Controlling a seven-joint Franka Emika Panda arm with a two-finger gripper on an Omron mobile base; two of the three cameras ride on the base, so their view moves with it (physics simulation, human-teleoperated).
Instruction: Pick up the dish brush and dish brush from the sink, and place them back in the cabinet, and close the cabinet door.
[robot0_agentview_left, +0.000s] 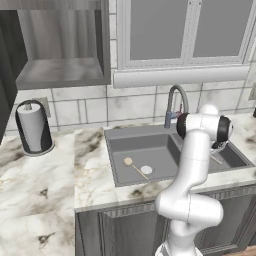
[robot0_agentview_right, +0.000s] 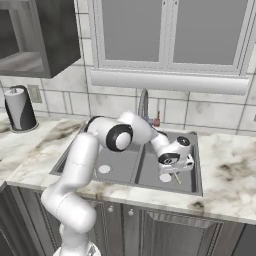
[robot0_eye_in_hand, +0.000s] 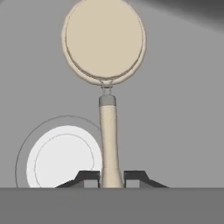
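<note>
My two-finger gripper (robot0_eye_in_hand: 112, 177), low in the right bowl of the dark grey recessed sink (robot0_agentview_right: 192, 186), is clenched on the thin straight handle of a small tan wooden dish brush (robot0_eye_in_hand: 107, 122). The dark finger tips (robot0_eye_in_hand: 89, 177) press the handle from both sides around its middle; the round knob-like head lies away from my grip, beyond a short grey collar, and the brush rests beside the white round drain disc (robot0_eye_in_hand: 61, 155).

The second tan wooden dish brush (robot0_agentview_left: 134, 167) lies flat in the left bowl next to its own drain, untouched.

Handling, as I judge it: light, stiff wood, not fragile, smooth enough to slip. Held away from the head, the heavier end may swing or pivot between my pads on lifting, so a slow, level rise suits it.

The dark grey wood-grain wall cabinet (robot0_agentview_left: 65, 75) stands open, up and to the left.
</note>
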